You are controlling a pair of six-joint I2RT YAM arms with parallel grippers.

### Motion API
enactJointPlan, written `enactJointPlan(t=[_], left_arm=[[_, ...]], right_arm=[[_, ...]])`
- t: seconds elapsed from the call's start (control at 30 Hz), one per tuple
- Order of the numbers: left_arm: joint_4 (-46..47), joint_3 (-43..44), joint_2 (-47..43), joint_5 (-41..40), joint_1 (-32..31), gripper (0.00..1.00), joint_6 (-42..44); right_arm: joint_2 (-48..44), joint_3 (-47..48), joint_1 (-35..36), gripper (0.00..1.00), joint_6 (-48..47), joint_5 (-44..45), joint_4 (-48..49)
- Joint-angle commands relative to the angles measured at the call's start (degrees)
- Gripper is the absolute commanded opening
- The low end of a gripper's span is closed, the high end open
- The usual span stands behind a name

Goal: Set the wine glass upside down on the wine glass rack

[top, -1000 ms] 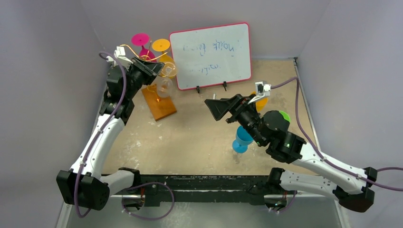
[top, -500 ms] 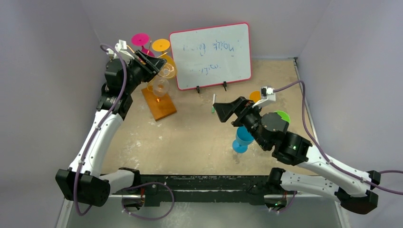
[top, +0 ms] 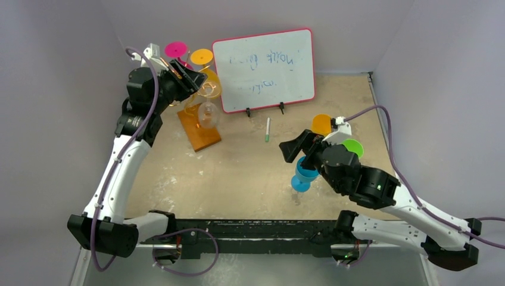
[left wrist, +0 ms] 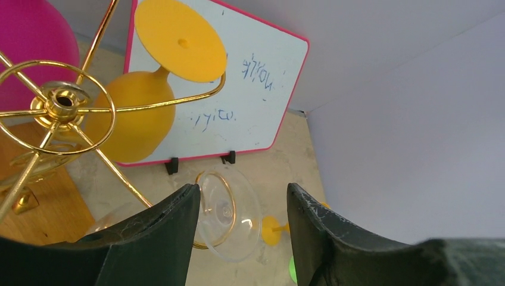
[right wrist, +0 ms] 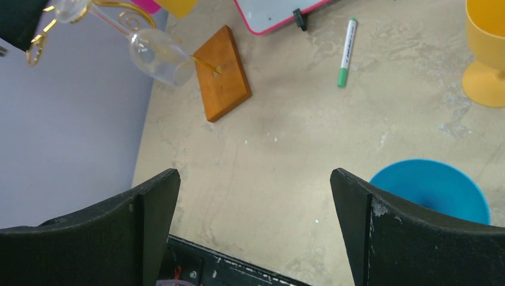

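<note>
Hanging bowl-down on the gold rack, the clear wine glass shows between spread, empty left fingers.

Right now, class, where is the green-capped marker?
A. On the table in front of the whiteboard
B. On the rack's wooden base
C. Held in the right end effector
A: the marker lies flat on the table, just in front of the whiteboard, with nothing holding it.
</note>
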Motion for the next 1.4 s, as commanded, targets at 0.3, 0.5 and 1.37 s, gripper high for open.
enactJointPlan(t=[0.3, 0.5, 1.37], left_arm=[[-12.58, 13.23, -0.01, -3.68, 0.29, 0.58, 13.01], [-19.97, 14.77, -4.24, -7.78, 0.29, 0.68, 16.64], [-17.97, 3.92, -18.95, 9.51, 0.29, 0.68, 19.43]], right_arm=[[10.5, 5.13, -0.08, 0.83, 0.47, -1.71, -14.82], [13.53, 5.54, -0.08, 0.64, 2.42, 0.57, -20.4], [22.12, 4.11, -1.28, 0.2, 2.09, 3.32, -23.54]])
